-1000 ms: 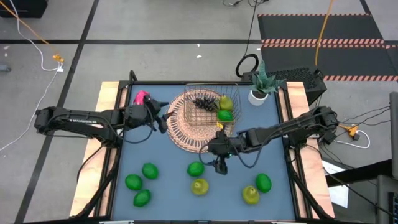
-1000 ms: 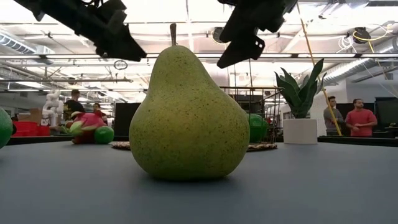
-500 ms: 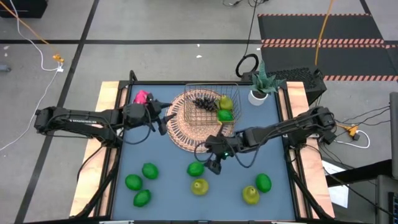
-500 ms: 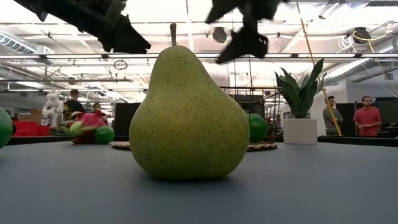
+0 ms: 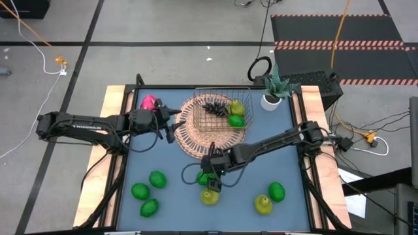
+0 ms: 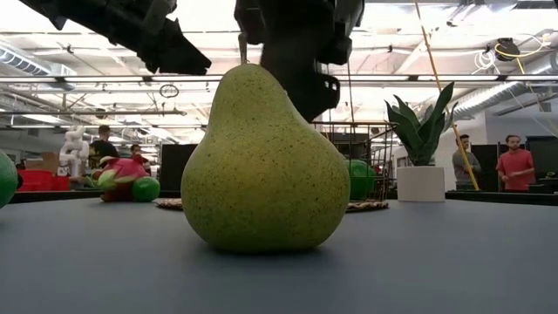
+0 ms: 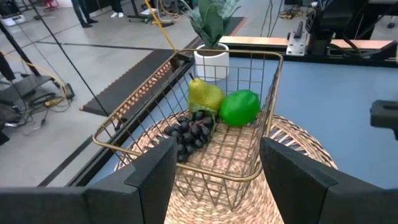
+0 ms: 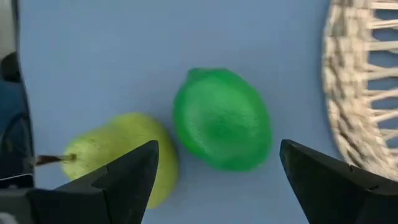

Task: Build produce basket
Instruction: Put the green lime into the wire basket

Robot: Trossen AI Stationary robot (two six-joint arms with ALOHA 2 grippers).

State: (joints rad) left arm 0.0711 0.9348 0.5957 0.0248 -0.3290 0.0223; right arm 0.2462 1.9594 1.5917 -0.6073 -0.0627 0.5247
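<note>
The copper wire basket (image 5: 222,111) stands on a round wicker mat (image 5: 196,140) and holds a grape bunch (image 7: 189,134), a pear (image 7: 204,95) and a lime (image 7: 239,107). My left gripper (image 5: 171,124) hovers open at the mat's left side, facing the basket, with nothing between its fingers. My right gripper (image 5: 210,175) hangs open above a loose lime (image 8: 222,118) lying on the table beside a pear (image 8: 124,155). Its fingers are still above that lime without touching it. A pink dragon fruit (image 5: 149,102) lies at the far left.
More limes lie near the front left (image 5: 157,179) (image 5: 140,190) (image 5: 149,207) and front right (image 5: 277,191), with another pear (image 5: 262,204) beside the last. A potted plant (image 5: 272,91) stands at the far right corner. In the low view the pear (image 6: 261,166) hides much of the table.
My right gripper has swung toward the table's left edge and sunk a little, tipping further downward, from beside the mat's near rim to above the loose lime and pear. The fruits have stayed where they were.
</note>
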